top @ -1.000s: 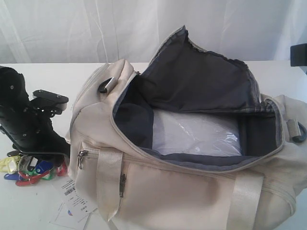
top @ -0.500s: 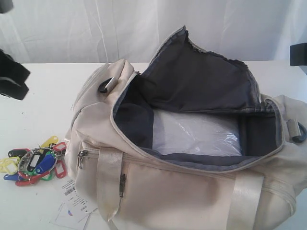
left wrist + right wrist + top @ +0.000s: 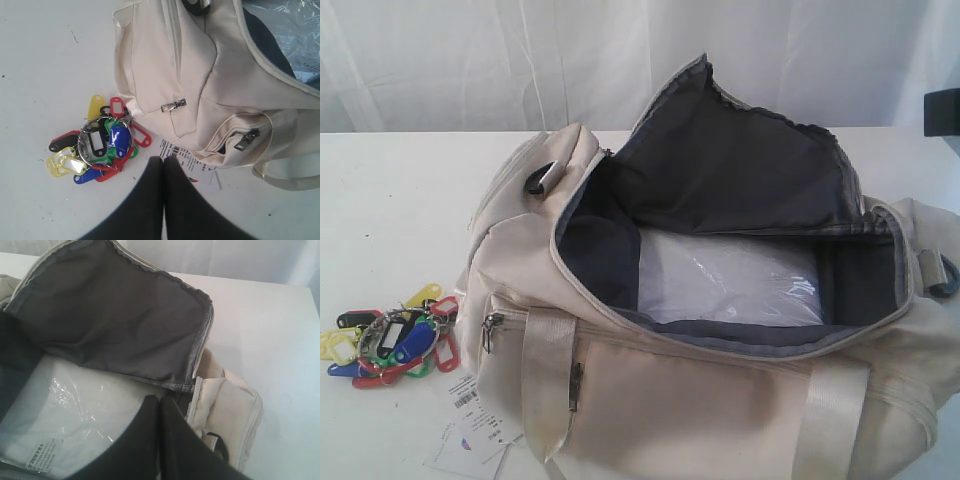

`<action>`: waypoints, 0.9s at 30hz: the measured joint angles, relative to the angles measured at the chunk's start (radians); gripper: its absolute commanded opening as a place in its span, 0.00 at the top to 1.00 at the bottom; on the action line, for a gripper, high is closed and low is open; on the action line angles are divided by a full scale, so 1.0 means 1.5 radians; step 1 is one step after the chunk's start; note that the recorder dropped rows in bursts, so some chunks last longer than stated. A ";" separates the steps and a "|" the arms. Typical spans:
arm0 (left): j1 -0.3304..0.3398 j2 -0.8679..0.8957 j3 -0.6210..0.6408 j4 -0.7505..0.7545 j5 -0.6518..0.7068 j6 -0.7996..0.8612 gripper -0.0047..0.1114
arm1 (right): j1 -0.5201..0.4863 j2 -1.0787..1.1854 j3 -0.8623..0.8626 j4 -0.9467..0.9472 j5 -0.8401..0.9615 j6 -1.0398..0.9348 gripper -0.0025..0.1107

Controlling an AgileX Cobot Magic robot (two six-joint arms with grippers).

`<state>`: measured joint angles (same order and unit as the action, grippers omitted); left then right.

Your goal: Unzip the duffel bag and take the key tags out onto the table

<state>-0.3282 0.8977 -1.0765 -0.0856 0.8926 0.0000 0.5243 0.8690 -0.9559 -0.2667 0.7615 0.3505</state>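
Nearest, key tags [image 3: 390, 335] lie bunched on the table [image 3: 400, 200], just beside one end of the duffel bag [image 3: 700, 400]; main zip open, flap raised. Left gripper [image 3: 163, 159] clenched, empty, clear of tags. Right gripper [image 3: 160, 399] clenched, empty, over open compartment.

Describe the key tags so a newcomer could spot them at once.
Start from the open cream duffel bag on the white table. Beside its left end lies the bunch of key tags. Unlike the white barcoded paper tag nearby, they are coloured plastic on metal rings.
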 measured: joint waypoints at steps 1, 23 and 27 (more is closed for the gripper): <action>0.000 0.000 0.000 0.000 0.000 0.000 0.96 | 0.000 0.000 0.000 0.000 0.000 0.000 0.98; 0.034 -0.151 0.090 0.000 -0.045 0.000 0.96 | 0.000 0.000 0.000 0.000 -0.009 0.000 0.98; 0.086 -0.228 0.163 0.000 -0.072 0.000 0.96 | 0.000 0.000 0.000 0.000 -0.009 0.000 0.98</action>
<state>-0.1993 0.5550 -0.8315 -0.0856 0.7839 0.0000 0.5243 0.8690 -0.9559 -0.2667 0.7480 0.3505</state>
